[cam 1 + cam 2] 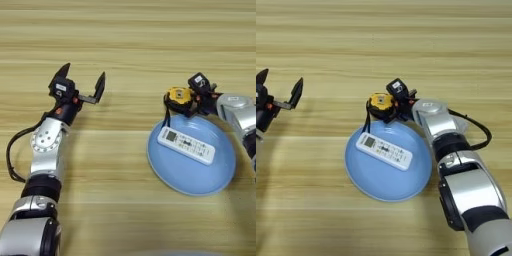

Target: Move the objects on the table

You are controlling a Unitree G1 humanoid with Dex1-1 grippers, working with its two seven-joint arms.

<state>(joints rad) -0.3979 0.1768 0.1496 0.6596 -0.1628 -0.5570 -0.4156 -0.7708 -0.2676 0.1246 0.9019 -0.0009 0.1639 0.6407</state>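
The right gripper [387, 106] stands open by the tape measure [379, 103] at the plate's [381, 182] far rim; the remote [384, 150] lies on the plate; the left gripper [83, 83] gapes well left.

A round light-blue plate [222, 175] lies on the wooden table [125, 45], a white remote [186, 145] flat across it; a yellow-black tape measure [179, 96] sits at its far rim

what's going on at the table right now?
The right pincer is at the yellow-black tape measure, which sits at the far rim of the round light-blue plate; its fingers are open. A white remote lies across the plate. The left pincer is open and holds nothing, apart from the rest on the left of the wooden table.
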